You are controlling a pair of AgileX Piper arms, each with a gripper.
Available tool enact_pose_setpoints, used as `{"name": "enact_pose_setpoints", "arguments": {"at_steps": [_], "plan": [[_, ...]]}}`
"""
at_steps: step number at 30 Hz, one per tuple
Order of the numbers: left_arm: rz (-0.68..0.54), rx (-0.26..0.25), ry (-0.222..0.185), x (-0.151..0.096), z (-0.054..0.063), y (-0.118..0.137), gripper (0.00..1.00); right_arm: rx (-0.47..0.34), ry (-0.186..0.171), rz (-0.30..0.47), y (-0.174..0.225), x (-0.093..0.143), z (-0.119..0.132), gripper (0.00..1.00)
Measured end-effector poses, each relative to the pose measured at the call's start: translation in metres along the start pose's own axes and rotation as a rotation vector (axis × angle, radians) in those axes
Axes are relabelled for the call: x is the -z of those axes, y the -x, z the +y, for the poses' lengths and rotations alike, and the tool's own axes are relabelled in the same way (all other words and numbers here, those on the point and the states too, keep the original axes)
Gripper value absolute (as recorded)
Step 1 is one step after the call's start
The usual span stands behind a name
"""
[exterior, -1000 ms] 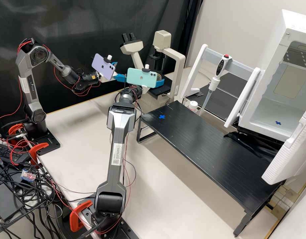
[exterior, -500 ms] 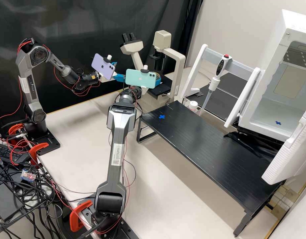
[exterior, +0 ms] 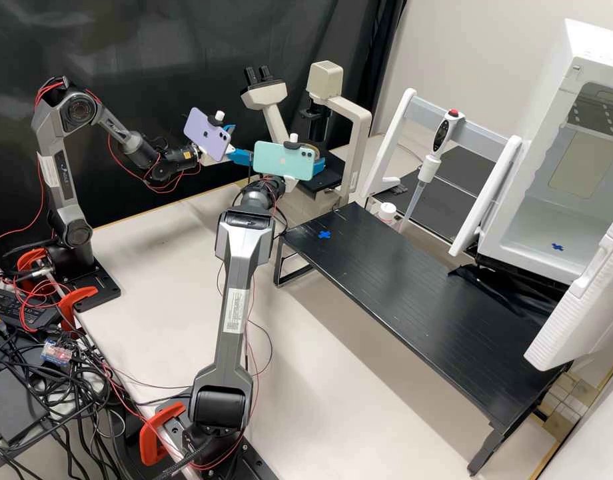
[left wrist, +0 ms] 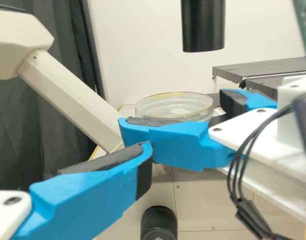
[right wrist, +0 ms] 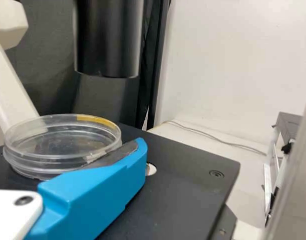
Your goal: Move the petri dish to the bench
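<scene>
The petri dish [right wrist: 63, 145] is on the black stage [right wrist: 177, 170] of the microscope [exterior: 346, 113], under a dark tube [right wrist: 108, 40]. The right claw [left wrist: 172, 108] has its fingers spread, one on each side of the dish; I cannot tell if the nearer one touches it. The main danger, I think, is an uneven closing: if one finger arrives first, it can push or tilt the dish on the smooth stage. The dish seems made of two stacked parts, so a too high squeeze may lift only the upper one. A steep lift could knock the dish against the tube. The left claw [exterior: 242, 143], also spread, is near the right one, and a careless sideways move might make them collide before the dish reaches the black counter [exterior: 413, 300].
</scene>
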Motion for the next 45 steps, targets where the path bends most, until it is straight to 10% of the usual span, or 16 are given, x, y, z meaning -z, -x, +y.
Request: {"name": "enact_pose_setpoints", "arguments": {"at_steps": [7,45], "plan": [[-0.014,-0.01,-0.01,-0.001,0.001,0.0,1.0,-0.017,-0.05,0.009,0.006,-0.006,0.016,1.0],[-0.014,-0.01,-0.01,-0.001,0.001,0.0,1.0,-0.039,-0.041,-0.049,-0.023,0.008,0.018,1.0]]}}
